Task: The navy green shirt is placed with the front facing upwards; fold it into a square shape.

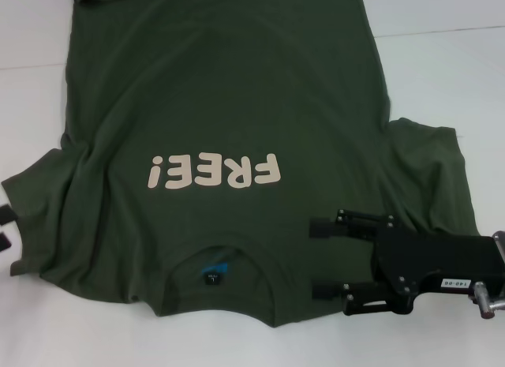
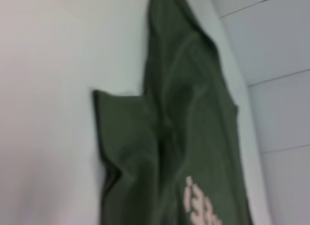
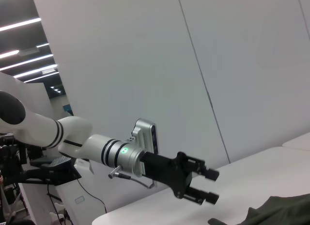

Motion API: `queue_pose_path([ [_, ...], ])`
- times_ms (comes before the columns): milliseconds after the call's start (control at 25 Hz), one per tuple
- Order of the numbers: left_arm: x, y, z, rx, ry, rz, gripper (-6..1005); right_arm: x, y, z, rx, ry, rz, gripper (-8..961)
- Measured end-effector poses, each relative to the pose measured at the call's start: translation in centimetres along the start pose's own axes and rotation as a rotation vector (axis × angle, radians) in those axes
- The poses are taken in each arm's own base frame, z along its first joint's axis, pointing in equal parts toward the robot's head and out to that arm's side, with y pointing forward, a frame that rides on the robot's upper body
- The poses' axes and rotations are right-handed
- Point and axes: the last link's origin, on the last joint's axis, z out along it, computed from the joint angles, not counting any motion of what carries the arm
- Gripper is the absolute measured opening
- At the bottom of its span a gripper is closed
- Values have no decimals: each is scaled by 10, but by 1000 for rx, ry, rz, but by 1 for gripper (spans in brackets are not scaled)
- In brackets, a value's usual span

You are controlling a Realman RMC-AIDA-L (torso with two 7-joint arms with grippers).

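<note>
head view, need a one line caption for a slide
Olive navy green shirt lies front up on the white table, collar nearest the robot, right gripper open over its shoulder.

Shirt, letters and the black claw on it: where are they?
shirt (image 1: 221, 83): head view, plain cloth above the print.
letters (image 1: 213, 171): head view, middle of the cream FREE! print.
right gripper (image 1: 322, 258): head view, between its open fingertips, by the collar.

Head view: high, looking forward and down, close over shirt (image 1: 229, 114) on white table (image 1: 442, 59); right gripper (image 1: 314, 258) at lower right edge.
Left wrist view: low, near table, looking along shirt (image 2: 184, 138); shares sleeve and chest print with head view.
Right wrist view: near table level, facing sideways toward wall (image 3: 193, 65); catches left gripper (image 3: 213, 186) farther off, shirt edge only.
</note>
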Motion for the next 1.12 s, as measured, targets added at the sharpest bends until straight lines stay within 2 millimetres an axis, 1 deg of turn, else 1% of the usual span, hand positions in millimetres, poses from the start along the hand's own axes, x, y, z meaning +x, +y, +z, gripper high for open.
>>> queue_pose_path([
  [160, 0, -10, -3, 96, -36, -23, 633, -2, -3, 1, 4, 6, 1, 895],
  [280, 0, -15, -3, 137, -43, -45, 626, -1, -4, 1, 10, 11, 1, 895],
  [560, 2, -16, -2, 172, -62, -99, 626, -2, -4, 1, 13, 11, 0, 896],
  [920, -5, -18, 6, 195, -119, -162, 599, -4, -6, 0, 13, 14, -11, 896],
  [1120, -4, -17, 10, 187, -120, -187, 583, -4, -6, 1, 11, 14, -11, 896],
])
